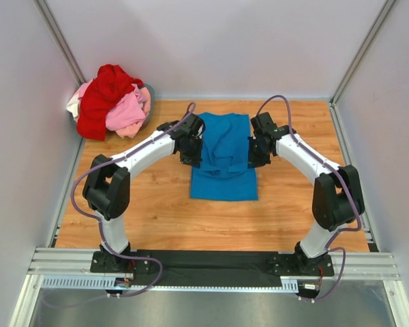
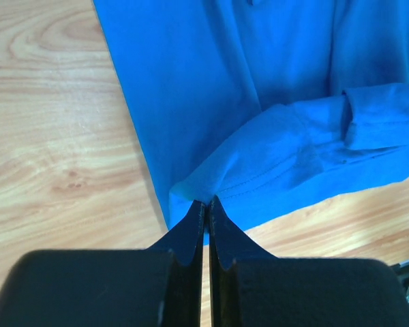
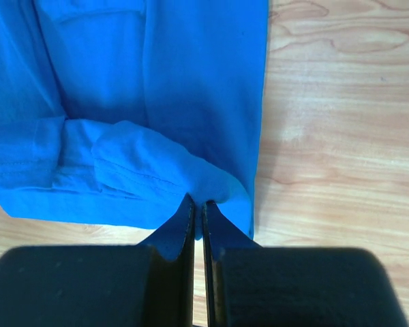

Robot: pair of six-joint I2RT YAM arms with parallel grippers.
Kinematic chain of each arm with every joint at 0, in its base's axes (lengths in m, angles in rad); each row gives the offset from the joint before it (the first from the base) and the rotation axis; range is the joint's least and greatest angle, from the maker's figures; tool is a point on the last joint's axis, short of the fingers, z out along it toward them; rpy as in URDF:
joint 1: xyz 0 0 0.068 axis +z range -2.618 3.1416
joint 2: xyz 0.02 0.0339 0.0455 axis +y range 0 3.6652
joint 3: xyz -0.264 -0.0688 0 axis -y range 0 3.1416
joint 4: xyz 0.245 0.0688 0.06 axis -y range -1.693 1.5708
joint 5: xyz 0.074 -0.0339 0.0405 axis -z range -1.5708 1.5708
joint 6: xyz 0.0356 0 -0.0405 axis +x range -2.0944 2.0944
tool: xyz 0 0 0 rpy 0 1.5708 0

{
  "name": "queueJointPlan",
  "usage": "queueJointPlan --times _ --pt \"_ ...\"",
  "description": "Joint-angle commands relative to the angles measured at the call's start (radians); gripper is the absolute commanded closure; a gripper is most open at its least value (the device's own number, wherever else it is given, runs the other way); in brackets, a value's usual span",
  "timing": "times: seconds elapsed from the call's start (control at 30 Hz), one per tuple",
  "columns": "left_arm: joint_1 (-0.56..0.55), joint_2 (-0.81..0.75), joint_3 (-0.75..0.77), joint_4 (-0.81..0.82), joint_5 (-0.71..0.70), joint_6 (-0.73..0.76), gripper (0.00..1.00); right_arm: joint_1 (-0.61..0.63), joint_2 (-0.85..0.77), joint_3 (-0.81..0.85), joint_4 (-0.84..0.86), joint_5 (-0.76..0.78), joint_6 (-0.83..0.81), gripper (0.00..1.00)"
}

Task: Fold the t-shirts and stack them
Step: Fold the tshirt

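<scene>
Two sets of jaws, on the left gripper point(image 2: 206, 204) and right gripper point(image 3: 196, 202), pinch the half-folded blue t-shirt point(image 1: 223, 160) at mid-tabletop point(image 1: 157, 211), while the red shirt point(image 1: 105, 95), pink shirt point(image 1: 128, 112) and whitish shirt point(image 1: 73, 105) lie heaped at the far left corner, unfolded, nothing stacked.

A light-brown wooden tabletop point(image 1: 157, 218) sits between plain white wall panels point(image 1: 211, 41). A silver aluminium rail point(image 1: 61, 261) lines its near edge.

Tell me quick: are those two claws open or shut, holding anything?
Left gripper: shut, pinching the blue t-shirt.
Right gripper: shut, pinching the same shirt's other side.
</scene>
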Motion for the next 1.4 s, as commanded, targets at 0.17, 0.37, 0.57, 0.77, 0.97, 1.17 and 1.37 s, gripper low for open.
queueJointPlan --times 0.17,0.37,0.57,0.77,0.97,1.17,1.37 --pt "0.047 0.082 0.096 -0.031 0.032 0.036 1.00 -0.046 0.120 0.116 0.024 -0.055 -0.041 0.99" --pt "0.094 0.194 0.186 -0.071 0.049 0.066 0.98 -0.076 0.256 0.207 0.006 -0.108 -0.058 0.94" --pt "0.176 0.319 0.366 -0.174 0.106 0.099 0.59 -0.137 0.384 0.426 -0.088 -0.127 -0.073 0.52" --pt "0.220 0.260 0.558 -0.287 0.043 0.123 0.41 -0.175 0.381 0.669 -0.263 -0.006 -0.104 0.39" --pt "0.194 0.053 0.394 -0.204 -0.019 0.128 0.37 -0.157 0.087 0.317 -0.116 -0.053 -0.059 0.39" --pt "0.112 -0.091 0.069 -0.045 0.076 0.082 0.38 -0.108 -0.038 0.054 0.021 -0.228 -0.030 0.46" --pt "0.058 -0.247 -0.295 0.194 0.194 0.014 0.39 -0.099 -0.170 -0.270 0.148 -0.182 -0.021 0.43"
